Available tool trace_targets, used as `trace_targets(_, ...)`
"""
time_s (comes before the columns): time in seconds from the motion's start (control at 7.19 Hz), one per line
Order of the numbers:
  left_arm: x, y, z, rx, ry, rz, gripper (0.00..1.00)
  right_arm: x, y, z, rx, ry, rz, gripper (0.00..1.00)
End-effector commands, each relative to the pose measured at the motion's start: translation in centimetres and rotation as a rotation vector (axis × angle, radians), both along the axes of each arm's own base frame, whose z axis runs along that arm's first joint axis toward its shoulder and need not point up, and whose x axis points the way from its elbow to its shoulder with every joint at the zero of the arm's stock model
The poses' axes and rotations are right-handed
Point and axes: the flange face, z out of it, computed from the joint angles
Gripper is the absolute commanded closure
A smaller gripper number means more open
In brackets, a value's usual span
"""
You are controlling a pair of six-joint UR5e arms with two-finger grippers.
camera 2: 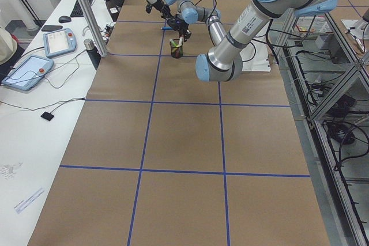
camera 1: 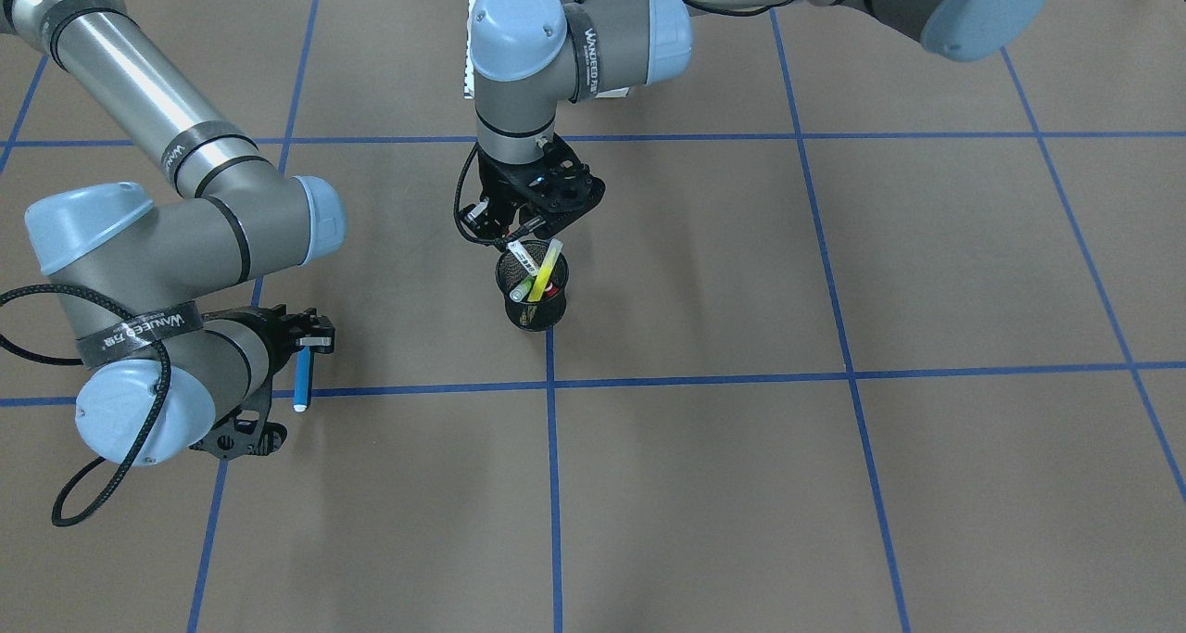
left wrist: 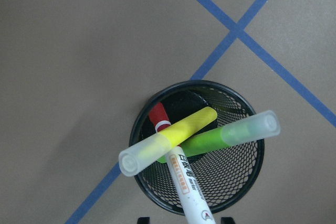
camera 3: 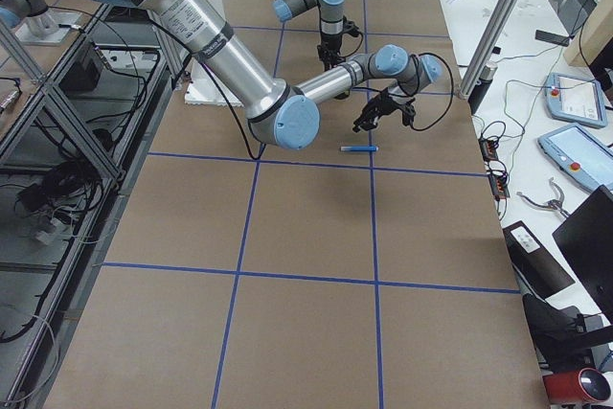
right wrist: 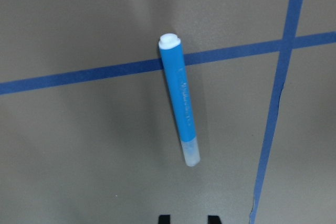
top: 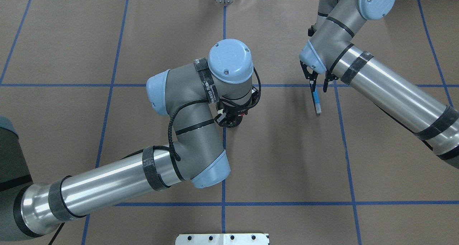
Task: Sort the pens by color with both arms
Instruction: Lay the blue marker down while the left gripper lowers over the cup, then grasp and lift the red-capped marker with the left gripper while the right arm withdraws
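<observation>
Straddling white marker (left wrist: 186, 184) in mesh cup (left wrist: 239, 179), left end effector (left wrist: 184, 220) closing; right end effector (right wrist: 188, 219) released over blue pen (right wrist: 181, 103)

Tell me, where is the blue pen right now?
In the overhead view, the blue pen lies on the right half of the table, across a blue tape line, just beside the right gripper, whose jaws are open.
</observation>
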Motion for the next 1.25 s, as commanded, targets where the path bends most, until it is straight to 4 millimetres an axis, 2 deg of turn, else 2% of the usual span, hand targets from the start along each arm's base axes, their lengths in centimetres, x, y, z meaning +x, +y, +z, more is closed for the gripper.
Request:
trace_targets(0.0,0.0,0.0,-0.2,-0.006,0.004,-0.008,0.70,4.6,-0.2,-2.3,0.056,0.012,0.084,0.30)
trace_targets(0.14,-0.1,0.0,-0.3,-0.005,0.005,-0.008,0.76,7.7,0.1,-2.6,0.085,0.056,0.160,0.25)
trace_targets(0.28,-0.1,0.0,-0.4,-0.004,0.005,-0.007,0.84,13.0,-0.7,-4.4,0.125,0.047,0.262,0.19)
trace_targets(0.42,-0.1,-0.1,-0.4,-0.002,0.005,-0.007,0.88,17.4,2.1,-5.7,0.157,0.027,0.347,0.16)
trace_targets(0.56,-0.2,0.0,-0.6,0.004,0.008,-0.008,0.91,21.7,3.4,-6.7,0.198,0.007,0.407,0.15)
trace_targets(0.83,-2.5,0.8,-2.6,0.037,0.019,0.010,0.95,26.0,2.6,-7.0,0.218,0.011,0.470,0.13)
trace_targets(0.97,-4.7,1.9,-4.0,0.068,0.006,0.038,0.96,27.3,2.2,-7.6,0.239,0.022,0.490,0.10)
trace_targets(1.11,-6.1,2.2,-4.7,0.078,0.001,0.044,0.96,28.0,2.7,-8.6,0.261,0.012,0.501,0.07)
